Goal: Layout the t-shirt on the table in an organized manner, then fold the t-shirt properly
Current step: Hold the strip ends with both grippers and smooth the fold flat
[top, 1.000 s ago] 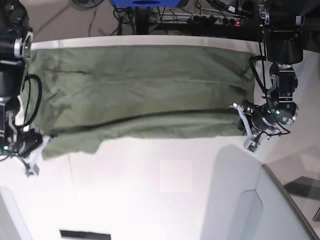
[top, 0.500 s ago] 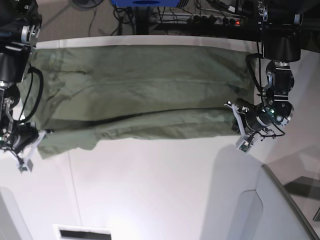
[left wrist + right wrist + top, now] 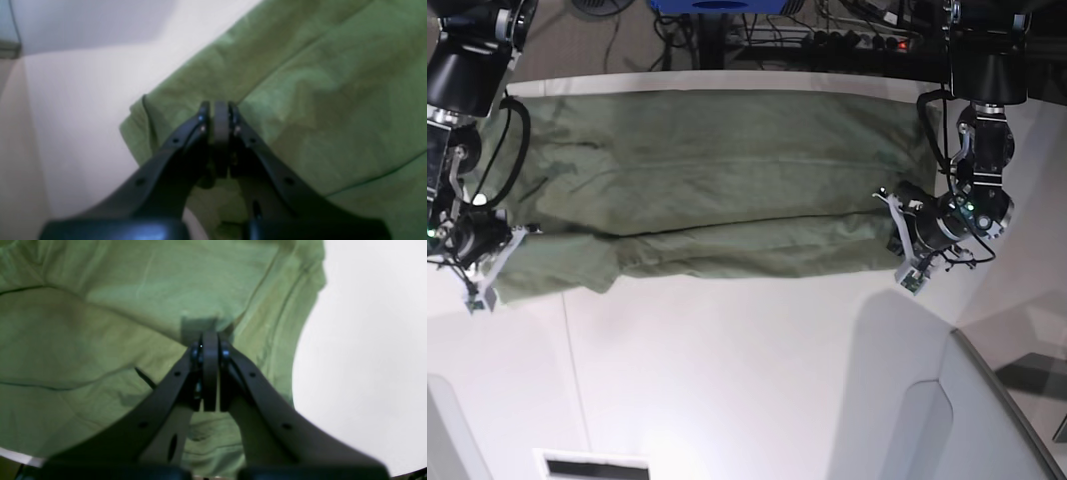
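White, smooth table [image 3: 727, 380] carries the olive-green cotton t-shirt [image 3: 717, 180], laid out flat with its near edge doubled over: a first lengthwise fold. Left gripper [image 3: 218, 115] and right gripper [image 3: 210, 343] each pinch that edge, jaws closed. Cross-folds remain.

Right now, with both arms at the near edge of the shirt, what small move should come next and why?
Probably carry the pinched edge a little further toward the far side. The left gripper and right gripper are both shut on the t-shirt, whose near flap lies only partly folded over on the table.
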You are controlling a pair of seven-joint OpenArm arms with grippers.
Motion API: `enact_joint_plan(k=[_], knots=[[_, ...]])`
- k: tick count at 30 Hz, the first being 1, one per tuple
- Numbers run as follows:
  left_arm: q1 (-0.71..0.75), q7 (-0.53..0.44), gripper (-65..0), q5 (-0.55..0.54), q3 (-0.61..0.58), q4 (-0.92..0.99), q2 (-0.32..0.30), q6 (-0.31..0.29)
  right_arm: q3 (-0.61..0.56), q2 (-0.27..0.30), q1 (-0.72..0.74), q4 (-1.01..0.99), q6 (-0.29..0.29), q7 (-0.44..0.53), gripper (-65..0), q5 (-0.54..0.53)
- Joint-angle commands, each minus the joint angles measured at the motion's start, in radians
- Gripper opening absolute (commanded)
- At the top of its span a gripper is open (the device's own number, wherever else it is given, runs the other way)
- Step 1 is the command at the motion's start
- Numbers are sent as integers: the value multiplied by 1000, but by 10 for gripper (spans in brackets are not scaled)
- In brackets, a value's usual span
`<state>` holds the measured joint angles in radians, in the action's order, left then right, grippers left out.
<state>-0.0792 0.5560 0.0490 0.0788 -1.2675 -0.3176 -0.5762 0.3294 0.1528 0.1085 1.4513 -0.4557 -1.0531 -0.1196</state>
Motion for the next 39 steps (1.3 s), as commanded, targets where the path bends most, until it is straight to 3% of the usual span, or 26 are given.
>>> enact_joint_plan(k=[1, 12, 16, 21, 30, 39], knots=[[-8, -15, -650, -7, 8, -19, -15, 5, 1, 8, 7, 33, -2, 1, -650, -4], [-14, -15, -650, -8, 9, -19, -19, 3, 18, 4, -40, 122, -1, -51, -650, -2], [-26, -15, -650, -8, 8, -25, -35, 3, 86, -29, -42, 162, -1, -89, -650, -2], [-26, -15, -650, -8, 8, -25, -38, 3, 92, -38, -68, 168, -1, -97, -650, -4], [23, -15, -650, -8, 8, -59, -38, 3, 90, -111, -94, 167, -1, -94, -650, -4], [32, -15, -650, -8, 9, -79, -44, 3, 90, -117, -106, 216, -1, -102, -650, -4]])
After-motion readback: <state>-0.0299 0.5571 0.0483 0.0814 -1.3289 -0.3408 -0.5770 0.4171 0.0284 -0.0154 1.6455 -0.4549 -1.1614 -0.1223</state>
